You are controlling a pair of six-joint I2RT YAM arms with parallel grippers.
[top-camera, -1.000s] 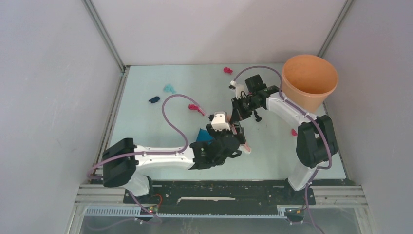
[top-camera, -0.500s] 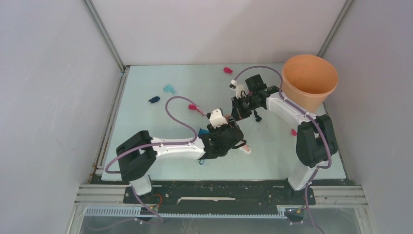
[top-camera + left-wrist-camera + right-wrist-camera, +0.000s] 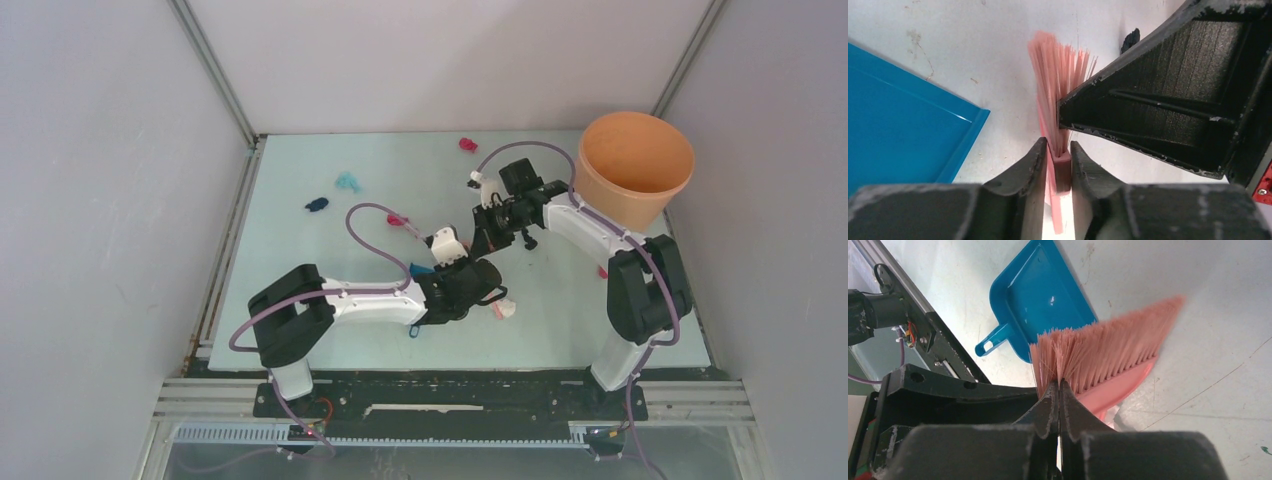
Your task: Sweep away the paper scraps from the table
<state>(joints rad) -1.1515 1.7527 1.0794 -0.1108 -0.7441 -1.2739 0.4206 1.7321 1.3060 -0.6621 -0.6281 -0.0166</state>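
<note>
While the left gripper (image 3: 1058, 150) pinches the pink brush (image 3: 1055, 75) beside the blue dustpan (image 3: 898, 125), the right gripper (image 3: 1058, 390) has its jaws pressed together

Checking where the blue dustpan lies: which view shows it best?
The right wrist view: the dustpan shows almost whole, tray and handle, on the table beyond the pink brush. The left wrist view catches only one corner; in the top view the left arm hides most of it.

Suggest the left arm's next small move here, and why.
Probably lift the pink brush slightly off the table: the left gripper already pinches its spine, the blue dustpan lies beside it, and paper scraps lie scattered farther out.
</note>
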